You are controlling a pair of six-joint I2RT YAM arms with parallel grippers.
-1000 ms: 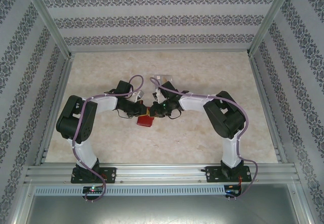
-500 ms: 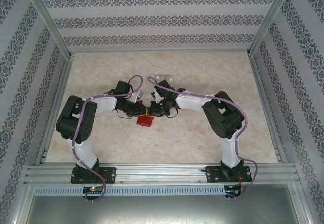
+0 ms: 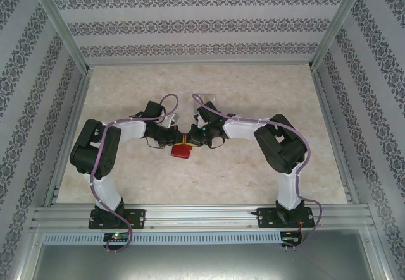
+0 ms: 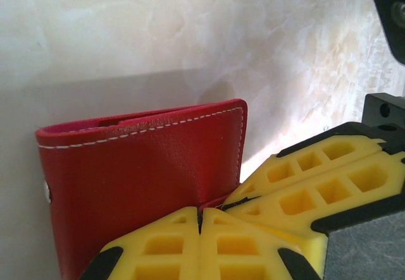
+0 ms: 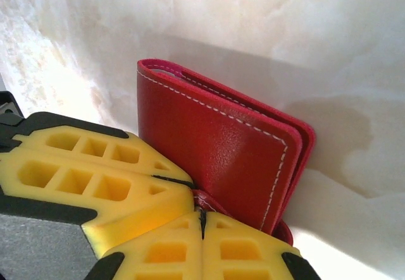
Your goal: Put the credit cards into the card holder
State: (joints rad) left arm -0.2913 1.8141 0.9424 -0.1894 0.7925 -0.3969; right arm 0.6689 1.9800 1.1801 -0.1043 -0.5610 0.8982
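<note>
- Your left fingers (image 4: 201,226) are clenched tip to tip, pinching the lower edge of the red stitched-leather folding card holder (image 4: 145,166).
- Your right fingers (image 5: 202,226) are clenched as well, meeting the left pair at that same red edge.
- The card holder, folded shut, sits between both arms at the middle of the pale marbled worktop (image 3: 209,90).

Closed jaws crowd the card holder (image 3: 182,152); far-right table (image 3: 297,90) free.
</note>
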